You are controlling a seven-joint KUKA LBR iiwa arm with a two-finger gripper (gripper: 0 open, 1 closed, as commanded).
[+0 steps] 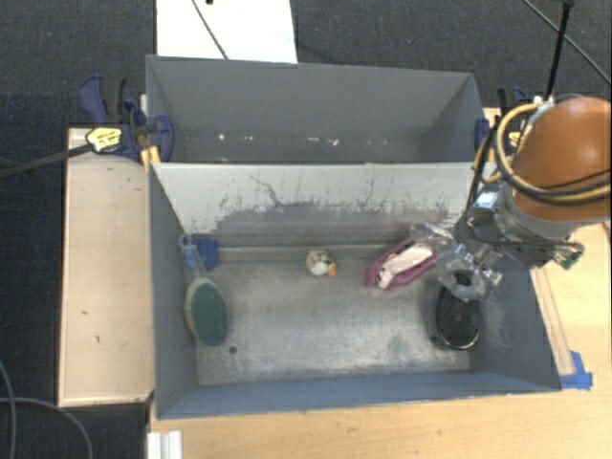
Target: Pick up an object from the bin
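— What sits highest?
— The arm's rounded orange cover [569,146], coming in from the right, with the end effector [466,280] below it.
— And underneath?
— The grey metal bin [316,113]. At its left lies a blue-handled dish brush [207,309] with a dark green oval head. At its right, a glossy black oval thing [457,323] lies just beneath the end effector. I cannot tell whether they touch, or how far it is open. Just left is a crumpled purple-and-white wrapper [402,264], and mid-floor a small white-and-orange ball [320,264].
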